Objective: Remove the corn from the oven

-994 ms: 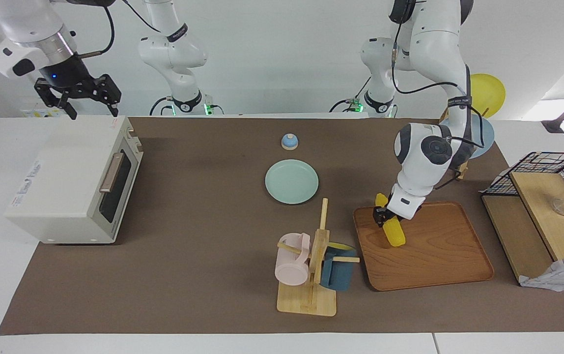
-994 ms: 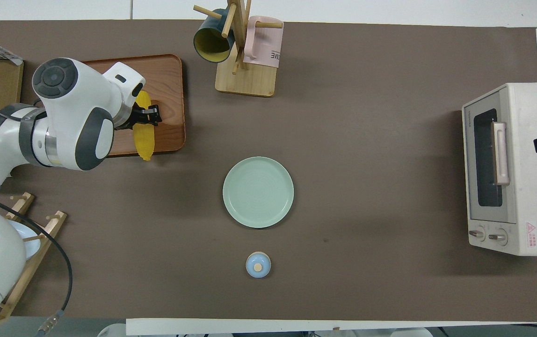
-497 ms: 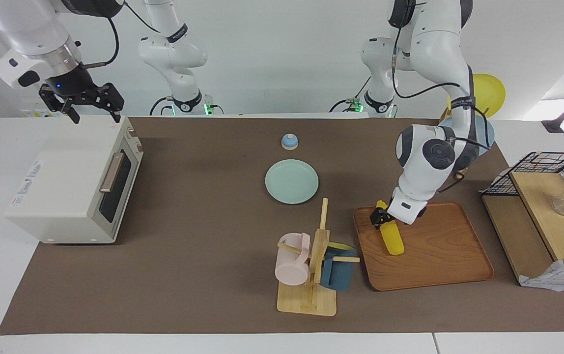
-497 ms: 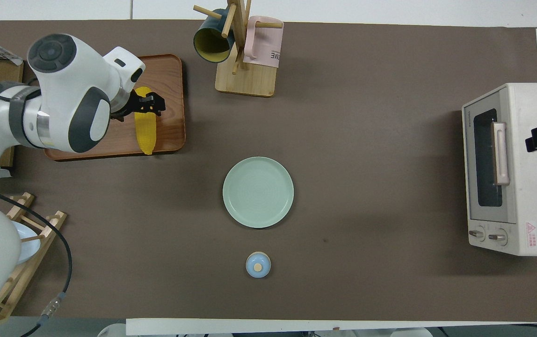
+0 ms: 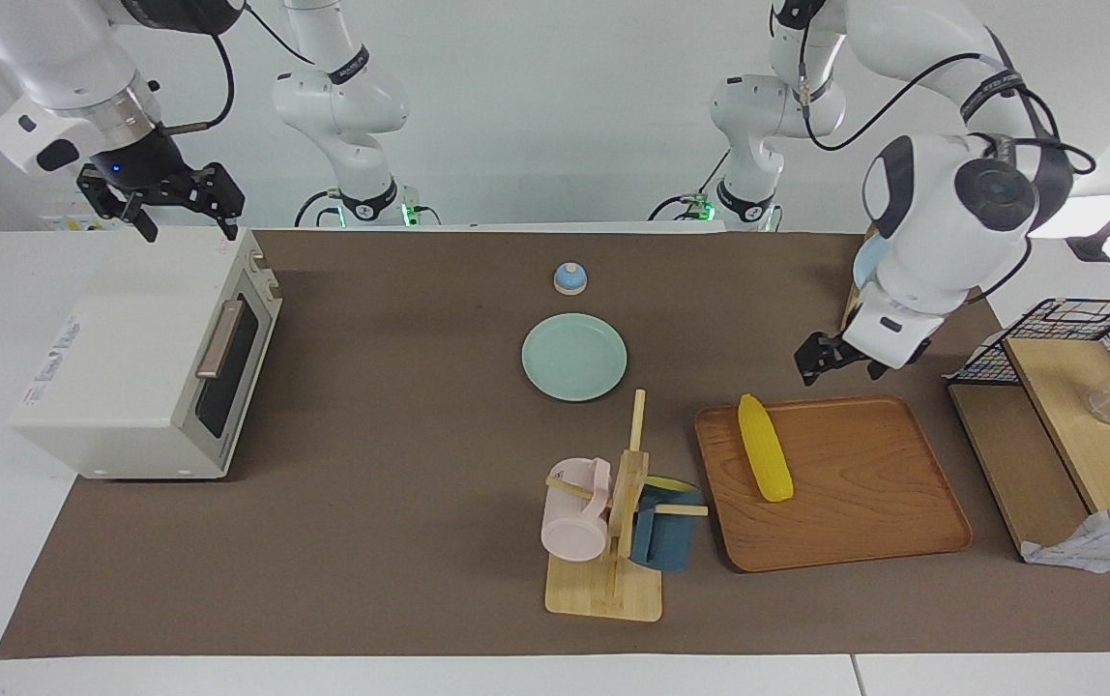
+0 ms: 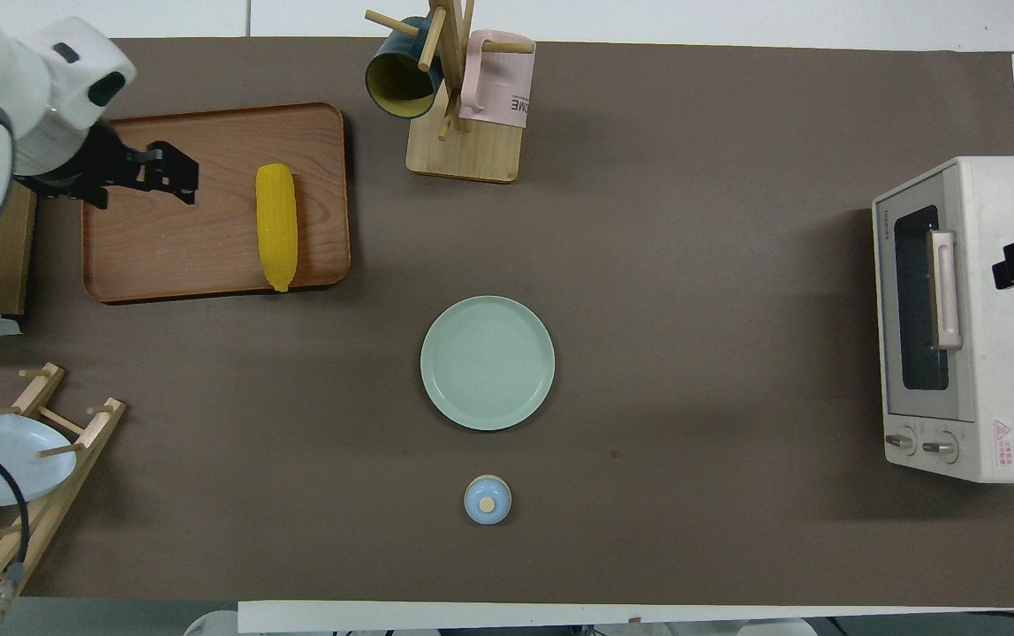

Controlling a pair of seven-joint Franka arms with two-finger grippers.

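The yellow corn point(image 5: 765, 460) point(image 6: 276, 225) lies flat on a brown wooden tray point(image 5: 864, 512) point(image 6: 171, 261) toward the left arm's end of the table, with nothing touching it. My left gripper point(image 5: 837, 367) point(image 6: 178, 172) hangs open and empty in the air over the tray, well apart from the corn. The cream-white oven point(image 5: 130, 358) point(image 6: 984, 318) stands at the right arm's end with its dark glass door shut. Over the oven's top, my right gripper point(image 5: 188, 224) is open and empty.
A pale green plate point(image 5: 574, 357) and a small blue knobbed lid point(image 5: 569, 278) sit mid-table. Beside the tray stands a wooden mug rack point(image 5: 613, 541) with a pink and a blue mug. A wire basket with wooden boards point(image 5: 1067, 425) and a dish rack point(image 6: 21, 468) stand at the left arm's end.
My left gripper let go of the corn, rose and drew away toward the left arm's end. The corn now lies free on the tray. My right gripper stayed put over the oven.
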